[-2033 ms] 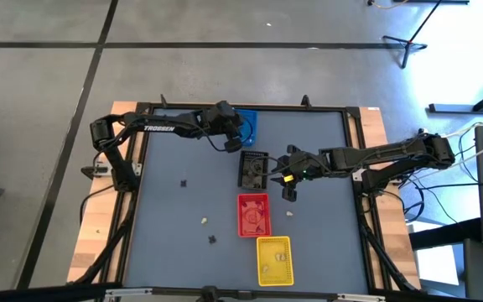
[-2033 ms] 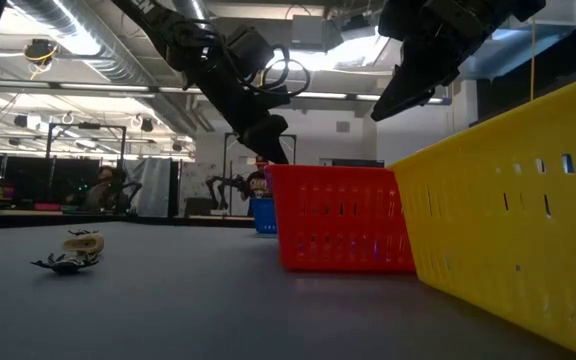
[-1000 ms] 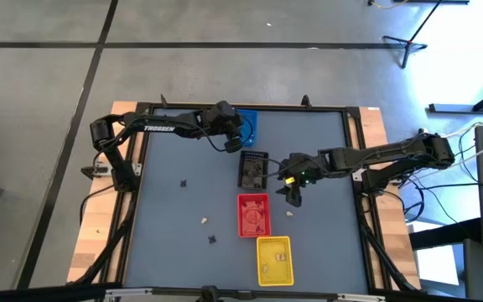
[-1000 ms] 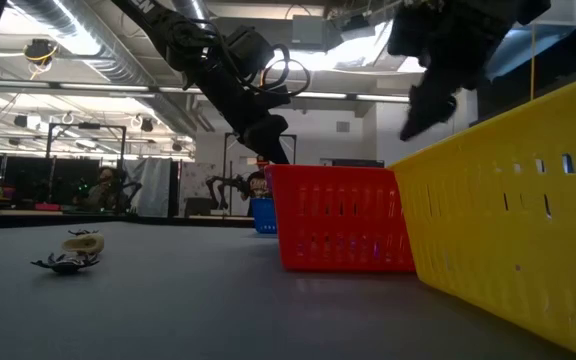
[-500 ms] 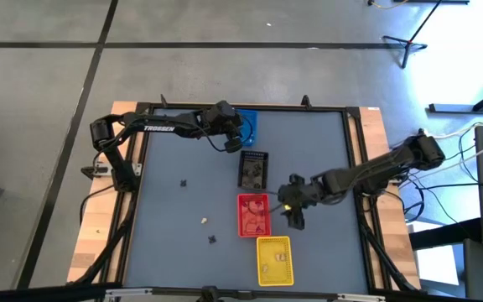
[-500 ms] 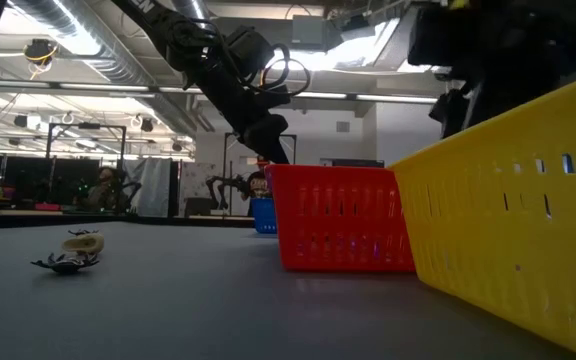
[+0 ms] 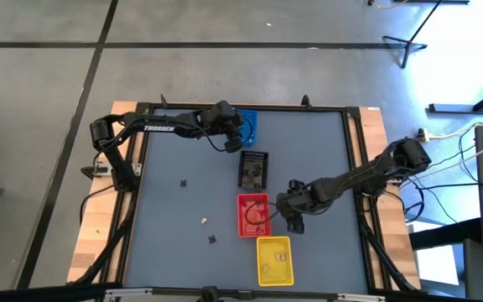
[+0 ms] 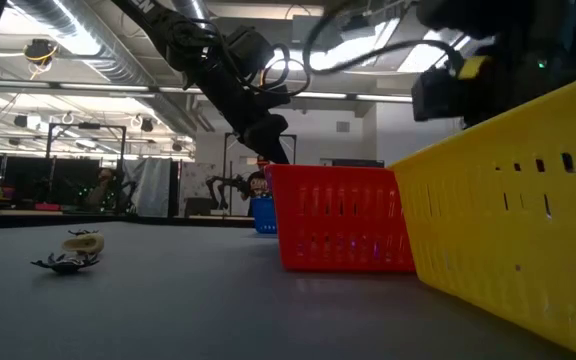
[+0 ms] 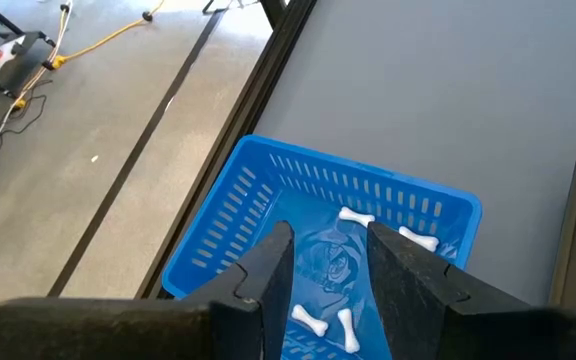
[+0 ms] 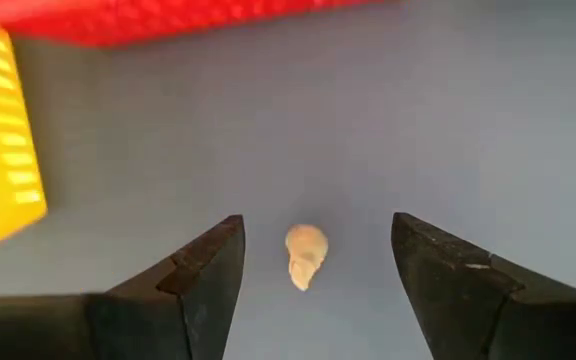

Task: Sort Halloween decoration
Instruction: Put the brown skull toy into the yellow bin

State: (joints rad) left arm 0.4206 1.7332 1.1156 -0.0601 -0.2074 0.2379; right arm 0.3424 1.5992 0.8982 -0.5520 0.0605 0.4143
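Note:
The Halloween decoration pieces are tiny. A cream skull-like piece lies on the grey table just right of the red tray. My right gripper hangs open above it, pointing steeply down, a finger on either side and not touching. White bones lie in the blue tray. My left gripper hovers open over that tray with nothing between its fingers. Loose on the table's left half are a dark piece, a cream piece and another dark piece.
A black tray stands between the blue and red trays, and a yellow tray near the front edge, close to my right gripper. In the low view the yellow tray hides that gripper's fingers. A raised frame rims the table.
My right gripper has swung from beside the black tray toward the table's near edge and come down over the cream piece right of the red tray, tipping to point more steeply down. Its fingers have stayed open.

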